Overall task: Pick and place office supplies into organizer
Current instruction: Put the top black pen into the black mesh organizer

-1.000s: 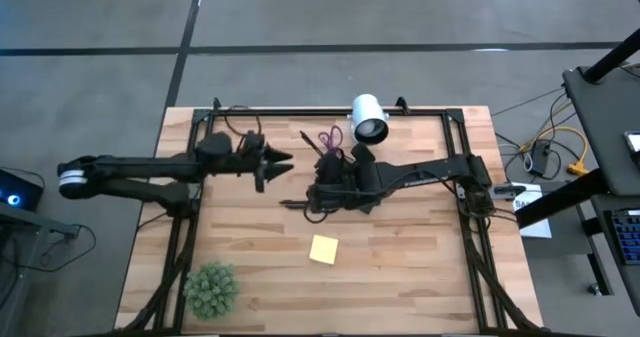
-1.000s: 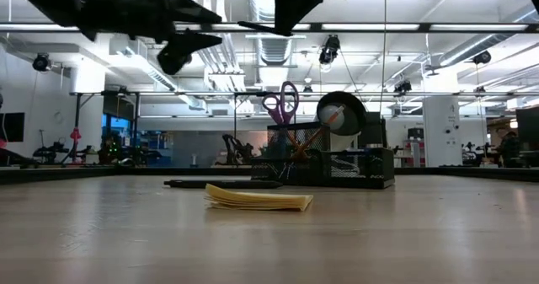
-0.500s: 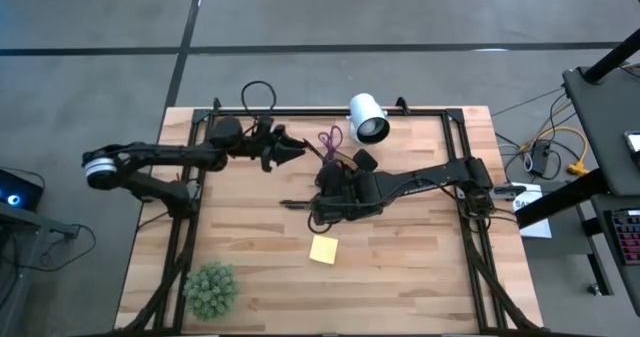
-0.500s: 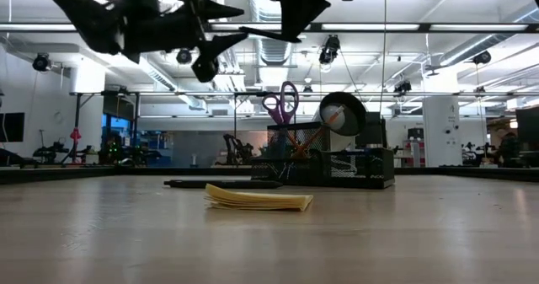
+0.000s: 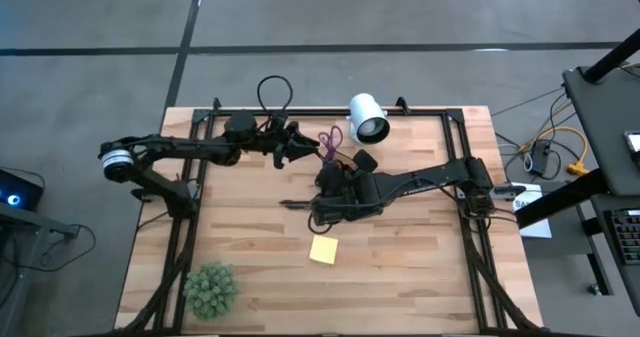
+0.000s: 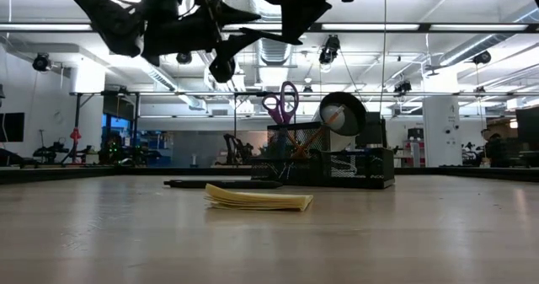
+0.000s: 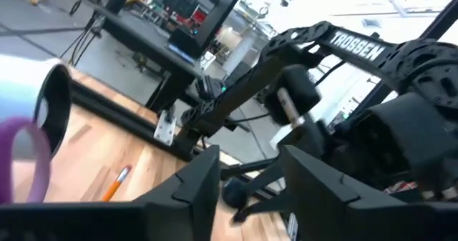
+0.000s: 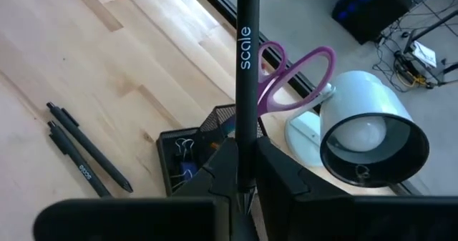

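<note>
The worktop point(image 5: 420, 277) carries the organizer point(image 5: 335, 173) near its far edge, scissors point(image 5: 331, 139) already stowed. The left gripper point(image 5: 298, 147), released and empty, has been swung toward the organizer within the last second. The right gripper point(image 8: 245, 171), clenched on a black pen point(image 8: 247, 69), is held above it, and a handover to the left one seems imminent. The sticky-note pad point(image 5: 323, 249) and two pens point(image 8: 82, 159) are left unplaced.

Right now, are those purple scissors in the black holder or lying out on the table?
In. The purple scissors stand upright, handles up, in the black organizer.
</note>
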Motion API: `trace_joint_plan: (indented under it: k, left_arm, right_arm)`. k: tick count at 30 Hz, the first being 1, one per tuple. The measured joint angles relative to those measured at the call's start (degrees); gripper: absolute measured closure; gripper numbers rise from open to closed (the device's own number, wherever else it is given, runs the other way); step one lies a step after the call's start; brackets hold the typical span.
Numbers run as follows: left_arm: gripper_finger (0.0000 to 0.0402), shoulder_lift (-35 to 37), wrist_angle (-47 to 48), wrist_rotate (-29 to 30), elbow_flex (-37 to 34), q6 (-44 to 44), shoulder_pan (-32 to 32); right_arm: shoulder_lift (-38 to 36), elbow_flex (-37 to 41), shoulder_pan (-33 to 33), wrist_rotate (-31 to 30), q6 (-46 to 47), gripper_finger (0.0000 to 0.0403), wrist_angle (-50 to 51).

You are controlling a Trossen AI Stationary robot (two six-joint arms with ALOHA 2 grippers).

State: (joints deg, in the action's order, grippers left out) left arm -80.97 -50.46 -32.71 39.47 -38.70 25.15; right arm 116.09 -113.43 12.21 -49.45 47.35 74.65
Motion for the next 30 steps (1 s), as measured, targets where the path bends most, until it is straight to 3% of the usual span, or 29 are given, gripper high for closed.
trace_joint_plan:
  k: [8,14,21,26,30]
  left_arm:
    - [0.0316,0.09,0.08,-0.5,-0.51,0.04,0.24]
    - [0.0383,-0.02,0.02,-1.14,-0.51,0.26,0.39]
    - [0.0383,-0.11,0.5,-1.25,-0.19,3.63,1.0]
    - [0.0383,-0.11,0.49,-1.27,-0.09,4.75,2.76]
    - [0.0383,-0.11,0.76,-1.29,-0.08,7.64,3.95]
  right_arm:
    - [0.02,0.09,-0.15,-0.05,-0.66,0.0379,0.0]
    - [0.0,0.22,-0.22,-0.11,-0.88,0.0372,-0.02]
    - [0.02,0.44,-0.23,1.96,-0.16,0.0336,2.62]
    - [0.02,0.47,0.62,3.78,11.31,0.0309,15.27]
    - [-1.77,3.33,1.9,9.01,13.02,0.0287,15.06]
